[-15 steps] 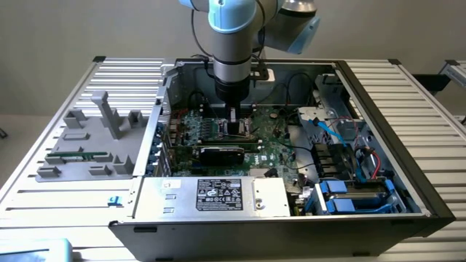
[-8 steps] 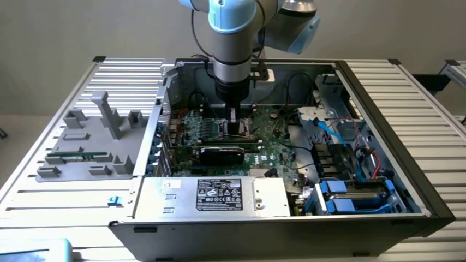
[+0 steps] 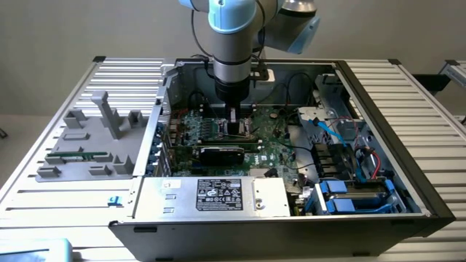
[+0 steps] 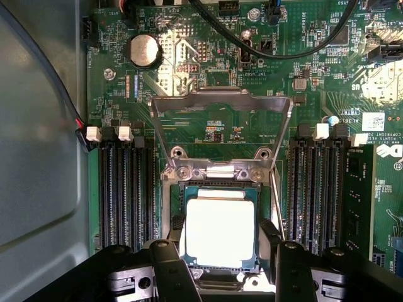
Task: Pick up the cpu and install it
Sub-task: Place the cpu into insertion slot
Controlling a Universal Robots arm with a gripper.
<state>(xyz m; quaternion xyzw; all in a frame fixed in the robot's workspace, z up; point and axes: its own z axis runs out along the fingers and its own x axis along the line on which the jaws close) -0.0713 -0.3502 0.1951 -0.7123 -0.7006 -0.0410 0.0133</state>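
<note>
The cpu, a flat square chip with a pale metal top on a green edge, sits squarely over the motherboard socket. My gripper straddles it, one black finger against each of two opposite sides, shut on the chip. Whether the chip rests in the socket or hangs just above it I cannot tell. The socket's metal load plate stands swung open behind it. In the exterior view the gripper reaches straight down into the open computer case, onto the green motherboard.
Black memory slots flank the socket on both sides. A black graphics card lies just in front of the gripper, the power supply beyond it. Black cables cross the board. A grey fixture tray with a green memory stick sits outside the case.
</note>
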